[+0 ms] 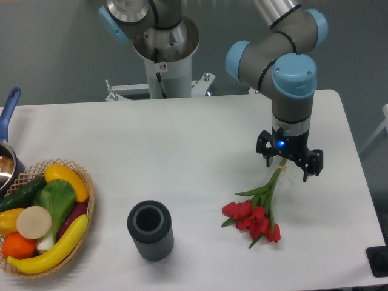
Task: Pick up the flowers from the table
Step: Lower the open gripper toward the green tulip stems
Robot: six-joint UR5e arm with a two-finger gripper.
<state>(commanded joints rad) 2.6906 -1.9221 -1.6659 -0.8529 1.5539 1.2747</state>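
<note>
The flowers [254, 217] lie flat on the white table [182, 139] at the right front: red tulip-like blooms toward the front, thin green stems and narrow leaves running up and right. My gripper [286, 170] hangs straight down over the upper end of the stems, just above the tabletop. Its two black fingers stand apart, one on each side of the stem ends, so it is open and holds nothing. The stem tips run in between the fingers.
A dark grey ribbed cylindrical cup [150, 230] stands upright at the front centre, left of the blooms. A wicker basket [90, 209] of vegetables sits at the front left. A pot with a blue handle [8, 109] is at the left edge. The arm's base [163, 54] stands behind the table.
</note>
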